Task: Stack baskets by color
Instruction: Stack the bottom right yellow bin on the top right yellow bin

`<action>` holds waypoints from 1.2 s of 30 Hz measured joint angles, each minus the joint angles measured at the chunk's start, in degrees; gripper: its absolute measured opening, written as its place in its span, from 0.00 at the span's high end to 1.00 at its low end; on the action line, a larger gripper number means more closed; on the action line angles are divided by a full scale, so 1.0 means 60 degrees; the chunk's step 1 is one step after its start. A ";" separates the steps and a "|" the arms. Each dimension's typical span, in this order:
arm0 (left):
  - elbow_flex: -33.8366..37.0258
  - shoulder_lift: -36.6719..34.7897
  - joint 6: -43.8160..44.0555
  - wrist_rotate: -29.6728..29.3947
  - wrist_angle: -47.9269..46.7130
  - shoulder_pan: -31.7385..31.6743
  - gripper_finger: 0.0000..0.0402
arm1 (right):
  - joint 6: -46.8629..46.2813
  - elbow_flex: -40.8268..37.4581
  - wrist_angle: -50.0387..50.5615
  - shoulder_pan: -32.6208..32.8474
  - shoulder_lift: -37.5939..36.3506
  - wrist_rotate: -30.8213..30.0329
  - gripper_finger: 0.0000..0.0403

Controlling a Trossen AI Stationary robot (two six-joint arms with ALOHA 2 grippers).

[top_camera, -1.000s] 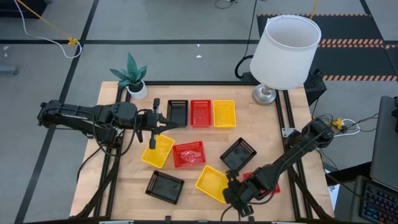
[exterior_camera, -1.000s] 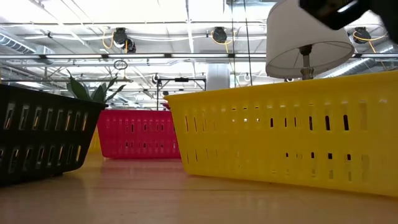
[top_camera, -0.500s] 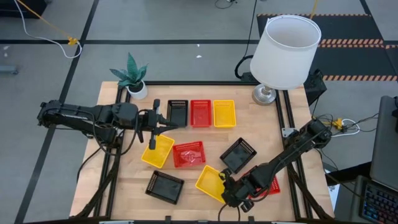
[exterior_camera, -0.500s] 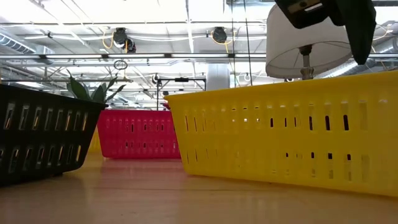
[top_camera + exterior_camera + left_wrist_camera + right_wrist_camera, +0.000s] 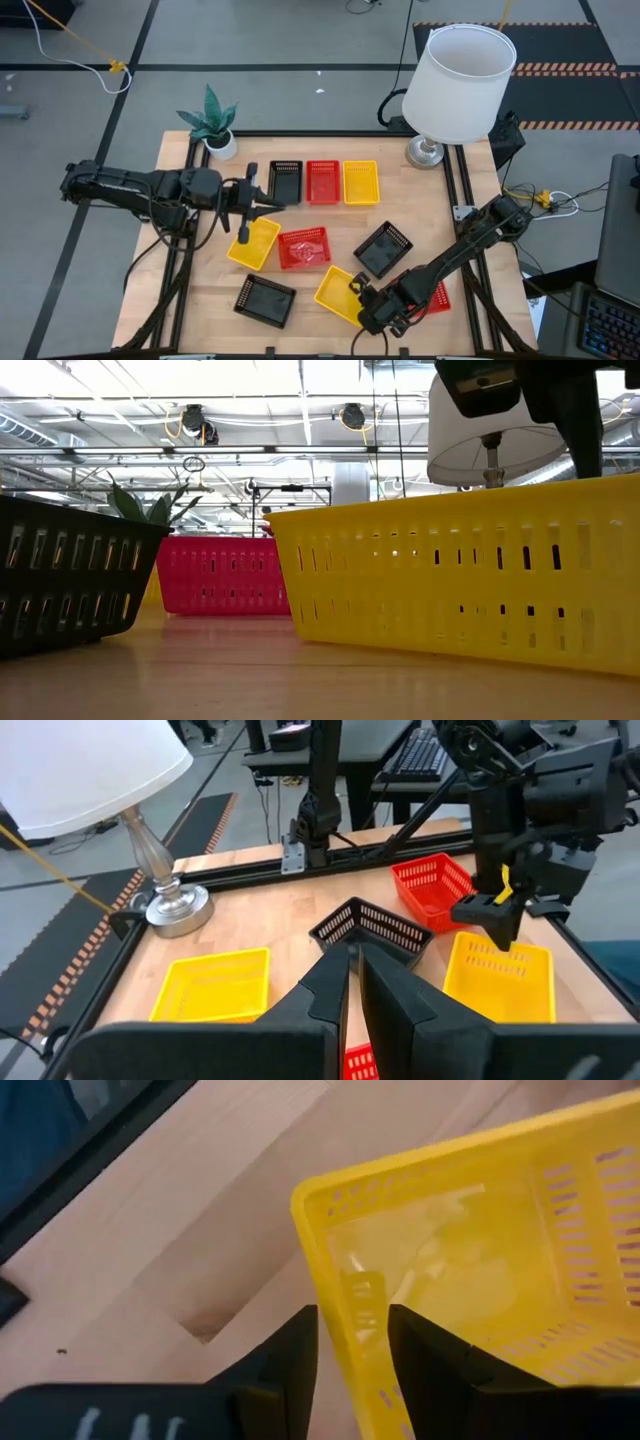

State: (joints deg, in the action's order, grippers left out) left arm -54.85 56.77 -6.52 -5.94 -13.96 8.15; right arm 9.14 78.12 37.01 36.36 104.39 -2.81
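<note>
right end effector (image 5: 352,1342) parted, straddling yellow basket (image 5: 480,1270) wall

My two arms are dark, near-black, built of jointed tubular links with black cabling along them. The left pincer (image 5: 352,982) has two flat, matte-black tapered fingers; the right pincer (image 5: 352,1355) has the same dark blade-like fingers.
</note>
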 joint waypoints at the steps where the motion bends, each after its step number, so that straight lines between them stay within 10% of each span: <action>1: 0.0000 0.0000 0.0000 0.0005 -0.0002 0.0005 0.92 | 0.0093 -0.0019 -0.0050 0.0000 0.0033 0.0000 0.72; 15: 0.0000 0.0000 -0.0044 -0.0006 0.0011 0.0042 0.92 | 0.1169 -0.0352 -0.0276 0.0000 0.0060 -0.0015 0.97; 36: -0.0002 0.0000 -0.0039 -0.0005 0.0010 0.0042 0.92 | 0.0839 -0.0076 -0.0397 0.0554 -0.1078 -0.1294 0.99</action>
State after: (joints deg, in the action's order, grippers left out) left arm -54.86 56.77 -6.76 -5.97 -13.90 8.40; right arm 14.17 77.66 34.63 39.68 97.92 -10.57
